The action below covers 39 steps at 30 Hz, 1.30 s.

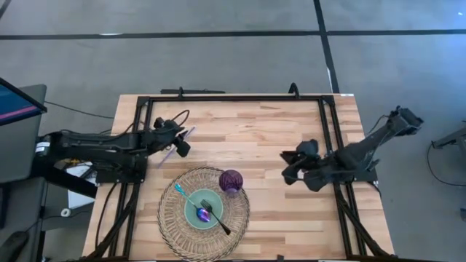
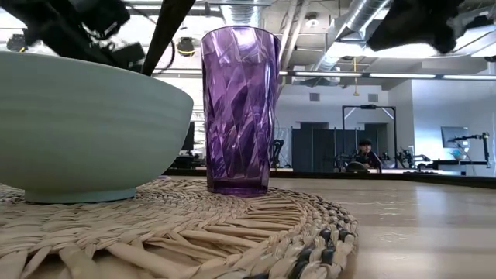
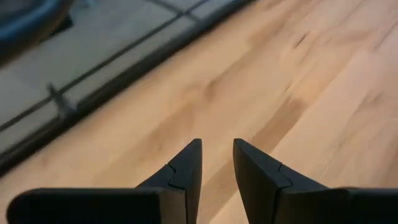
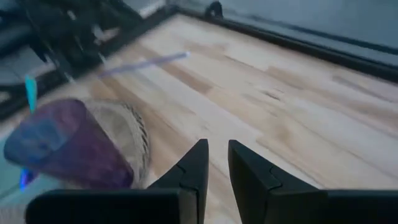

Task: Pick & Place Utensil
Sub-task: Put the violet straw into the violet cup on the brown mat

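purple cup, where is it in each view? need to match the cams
High view: purple cup stands on the far right part of the woven placemat, beside the green bowl.
Low view: upright at centre, right of the bowl.
Left wrist view: not in it.
Right wrist view: at the lower left.
Shared landmark: the placemat.

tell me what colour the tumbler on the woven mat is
Purple, translucent with a faceted pattern. The tumbler shows best in the low view.
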Each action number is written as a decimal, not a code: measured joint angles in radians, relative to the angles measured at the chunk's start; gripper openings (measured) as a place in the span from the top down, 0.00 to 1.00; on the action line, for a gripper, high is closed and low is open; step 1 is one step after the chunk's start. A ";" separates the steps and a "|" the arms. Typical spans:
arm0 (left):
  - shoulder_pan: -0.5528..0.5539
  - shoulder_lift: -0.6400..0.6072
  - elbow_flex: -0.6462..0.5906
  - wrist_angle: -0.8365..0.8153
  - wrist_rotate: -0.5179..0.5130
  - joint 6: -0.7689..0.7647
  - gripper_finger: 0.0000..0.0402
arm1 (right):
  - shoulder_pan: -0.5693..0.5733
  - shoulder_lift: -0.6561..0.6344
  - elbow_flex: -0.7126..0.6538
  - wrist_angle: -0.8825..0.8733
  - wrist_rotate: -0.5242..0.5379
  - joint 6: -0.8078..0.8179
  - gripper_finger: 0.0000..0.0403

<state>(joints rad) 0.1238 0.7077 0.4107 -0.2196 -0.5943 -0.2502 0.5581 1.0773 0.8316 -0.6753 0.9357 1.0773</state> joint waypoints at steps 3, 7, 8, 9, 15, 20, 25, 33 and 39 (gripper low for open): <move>0.052 0.047 -0.031 -0.001 0.054 -0.048 0.77 | -0.018 0.022 -0.107 0.237 0.005 -0.062 0.86; 0.109 0.116 -0.070 0.011 0.161 -0.081 0.77 | -0.074 0.018 -0.118 0.337 -0.102 -0.139 0.86; 0.119 0.133 -0.083 0.014 0.165 -0.089 0.77 | -0.085 0.013 -0.118 0.355 -0.115 -0.141 0.86; 0.128 0.150 -0.095 0.022 0.166 -0.096 0.77 | -0.094 0.007 -0.118 0.378 -0.117 -0.144 0.86; 0.158 0.247 -0.144 0.096 0.211 -0.118 0.77 | -0.135 0.004 -0.118 0.512 -0.124 -0.265 0.86; 0.160 0.297 -0.164 0.142 0.236 -0.157 0.77 | -0.158 0.011 -0.118 0.546 -0.126 -0.299 0.86; 0.159 0.314 -0.163 0.146 0.236 -0.161 0.80 | -0.177 0.011 -0.118 0.546 -0.127 -0.302 0.86; 0.155 0.308 -0.168 0.207 0.251 -0.177 0.98 | -0.211 0.011 -0.118 0.546 -0.127 -0.302 0.86; 0.099 0.288 -0.167 0.426 0.278 -0.164 0.99 | -0.242 0.011 -0.118 0.551 -0.128 -0.302 0.86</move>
<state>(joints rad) 0.2224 0.9955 0.2432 0.2065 -0.3161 -0.4145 0.3166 1.0882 0.7132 -0.1242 0.8081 0.7756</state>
